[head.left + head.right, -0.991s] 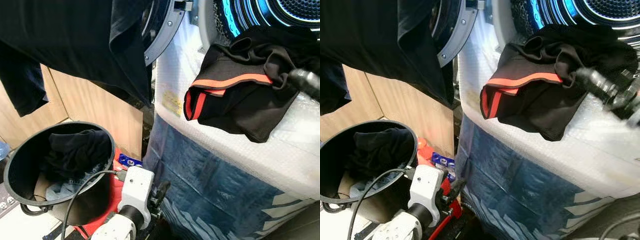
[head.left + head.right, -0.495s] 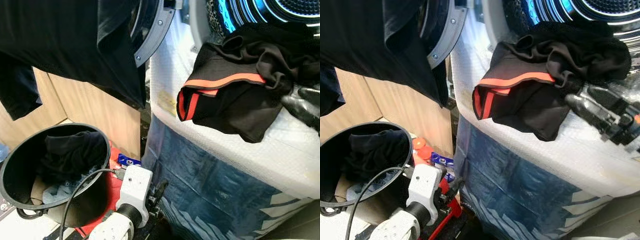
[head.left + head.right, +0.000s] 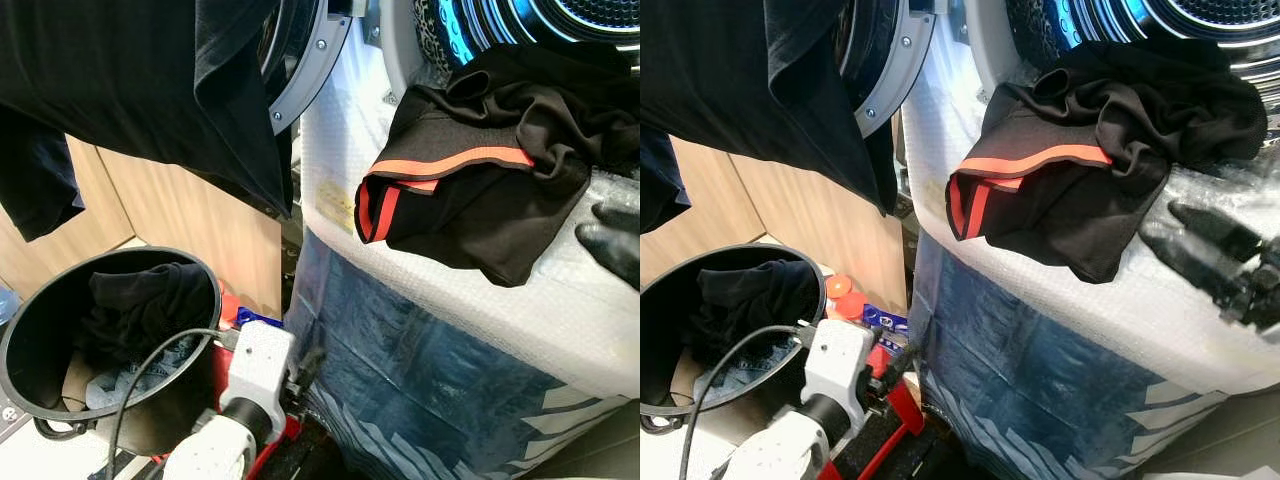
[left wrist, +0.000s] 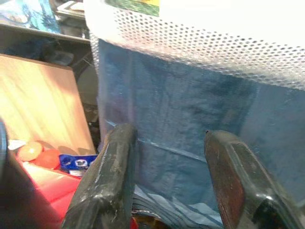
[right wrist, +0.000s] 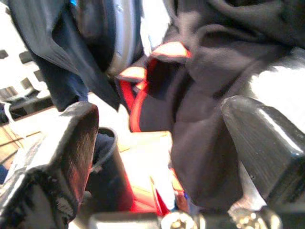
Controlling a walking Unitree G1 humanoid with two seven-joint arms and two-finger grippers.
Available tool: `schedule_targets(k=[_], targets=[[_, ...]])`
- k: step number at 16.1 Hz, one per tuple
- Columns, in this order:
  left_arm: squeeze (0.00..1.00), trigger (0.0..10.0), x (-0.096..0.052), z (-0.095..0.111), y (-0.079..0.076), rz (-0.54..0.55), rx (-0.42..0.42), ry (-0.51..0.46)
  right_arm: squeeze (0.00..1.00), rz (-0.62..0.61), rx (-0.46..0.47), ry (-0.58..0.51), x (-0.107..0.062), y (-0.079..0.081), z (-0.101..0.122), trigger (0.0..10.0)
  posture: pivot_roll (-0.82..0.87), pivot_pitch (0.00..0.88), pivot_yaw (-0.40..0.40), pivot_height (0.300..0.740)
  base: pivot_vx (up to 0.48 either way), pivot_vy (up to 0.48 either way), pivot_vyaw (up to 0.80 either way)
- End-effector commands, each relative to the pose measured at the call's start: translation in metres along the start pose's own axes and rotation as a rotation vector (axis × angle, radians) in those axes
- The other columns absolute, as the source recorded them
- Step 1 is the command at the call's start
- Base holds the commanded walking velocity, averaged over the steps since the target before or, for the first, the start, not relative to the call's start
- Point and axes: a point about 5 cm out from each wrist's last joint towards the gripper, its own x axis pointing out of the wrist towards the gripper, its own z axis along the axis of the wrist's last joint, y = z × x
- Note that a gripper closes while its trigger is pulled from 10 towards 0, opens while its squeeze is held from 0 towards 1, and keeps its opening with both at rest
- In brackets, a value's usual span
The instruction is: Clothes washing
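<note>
A black garment with an orange stripe [image 3: 480,200] hangs out of the washer's lit drum [image 3: 560,15] and over its bubble-wrapped front lip. My right gripper [image 3: 1160,225] hovers just right of and below the garment's hanging edge, open and empty, and its wrist view looks onto the same cloth [image 5: 205,71]. Low down, my left gripper [image 4: 172,136] is open and empty, facing the blue-wrapped washer front [image 3: 420,370]. A black laundry basket [image 3: 30,330] at lower left holds dark clothes and jeans [image 3: 140,300].
The open washer door [image 3: 310,60] juts out at upper left with a dark garment [image 3: 130,80] draped over it. Behind the basket stands a wooden cabinet [image 3: 180,210]. Red items and a blue packet [image 3: 855,300] lie on the floor between basket and washer.
My right gripper has drawn back down and to the right, away from the black garment, which stays on the lip. The left arm has shifted slightly left.
</note>
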Motion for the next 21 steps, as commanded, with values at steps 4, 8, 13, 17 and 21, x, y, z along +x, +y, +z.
schedule_targets(k=[4, 8, 13, 17, 21], targets=[[0.0, 10.0, 0.005, 0.002, 0.002, -0.013, 0.007, -0.019, 0.0, 0.081, -0.002, -0.076, 0.002, 0.01, 0.001, 10.0, 0.02, 0.11, -0.084, 0.74, 0.0, 0.0, 0.0], [0.0, 10.0, 0.009, 0.001, 0.012, 0.011, 0.041, -0.028, 0.0, 0.132, 0.003, 0.085, 0.016, 0.022, -0.034, 10.0, 0.03, 0.081, -0.076, 0.74, 0.0, 0.0, 0.0], [0.0, 10.0, 0.019, -0.005, 0.03, 0.055, 0.103, -0.03, 0.0, 0.054, -0.052, 0.245, 0.034, 0.014, -0.073, 10.0, 0.04, 0.034, -0.054, 0.74, 0.0, 0.0, 0.0], [0.0, 10.0, 0.028, -0.008, 0.04, 0.057, 0.164, -0.025, 0.0, 0.08, -0.077, 0.248, 0.05, 0.015, -0.104, 10.0, 0.04, 0.0, -0.038, 0.74, 0.0, 0.0, 0.0], [0.0, 10.0, 0.032, -0.006, 0.05, 0.061, 0.23, -0.049, 0.0, 0.09, -0.055, 0.232, 0.068, 0.027, -0.121, 10.0, 0.05, 0.0, -0.036, 0.74, 0.0, 0.0, 0.0]])
